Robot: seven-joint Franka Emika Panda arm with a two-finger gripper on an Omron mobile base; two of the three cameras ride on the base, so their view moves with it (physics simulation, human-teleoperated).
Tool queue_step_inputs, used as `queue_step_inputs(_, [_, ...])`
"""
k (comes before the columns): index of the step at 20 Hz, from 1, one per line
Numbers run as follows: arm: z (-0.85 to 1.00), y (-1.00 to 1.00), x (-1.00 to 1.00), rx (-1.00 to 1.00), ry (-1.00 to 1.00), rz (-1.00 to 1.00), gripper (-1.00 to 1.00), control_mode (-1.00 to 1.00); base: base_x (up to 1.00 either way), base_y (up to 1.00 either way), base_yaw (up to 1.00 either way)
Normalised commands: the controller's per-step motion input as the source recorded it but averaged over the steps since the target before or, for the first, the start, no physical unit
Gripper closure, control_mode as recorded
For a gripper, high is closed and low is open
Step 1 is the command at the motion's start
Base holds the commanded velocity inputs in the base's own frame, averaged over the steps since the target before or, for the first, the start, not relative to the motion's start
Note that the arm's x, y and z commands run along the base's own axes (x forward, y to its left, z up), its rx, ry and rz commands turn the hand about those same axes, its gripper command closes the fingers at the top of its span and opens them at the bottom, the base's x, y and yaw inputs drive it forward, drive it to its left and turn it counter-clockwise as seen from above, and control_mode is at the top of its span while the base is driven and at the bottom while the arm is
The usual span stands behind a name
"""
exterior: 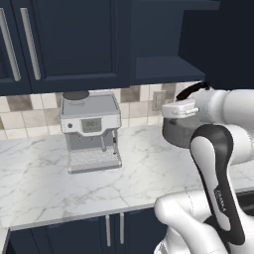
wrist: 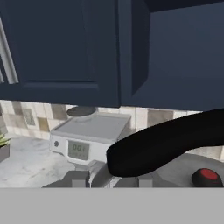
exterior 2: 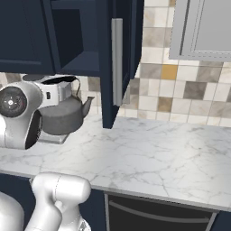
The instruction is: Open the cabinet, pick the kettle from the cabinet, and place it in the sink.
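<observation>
Hand view: pincer (wrist: 113, 177) grips kettle (exterior 2: 63, 115) handle, below open cabinet (exterior 2: 115, 63).

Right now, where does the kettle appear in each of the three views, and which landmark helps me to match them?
Left base view: the kettle is at the right, above the counter, behind the white arm.
Right base view: it is at the left, its spout pointing right towards the open cabinet door.
Hand view: its black handle crosses the lower middle, the lid knob at lower right.
Shared landmark: the coffee machine.
</observation>
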Motion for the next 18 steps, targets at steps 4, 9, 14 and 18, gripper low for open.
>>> queue_step_inputs(4, [-0.54, 0.07, 0.00, 0.05, 0.00, 0.00, 1.00, -1.00, 0.00, 0.00, 0.00])
queue_step_inputs(9, [-0.46, 0.06, 0.02, 0.04, 0.02, 0.00, 1.00, -1.00, 0.00, 0.00, 0.00])
queue_step_inputs(14, [-0.31, 0.22, 0.05, 0.00, 0.01, 0.00, 1.00, -1.00, 0.00, 0.00, 0.00])
queue_step_inputs(18, [-0.33, 0.22, 0.06, 0.00, 0.00, 0.00, 1.00, -1.00, 0.00, 0.00, 0.00])
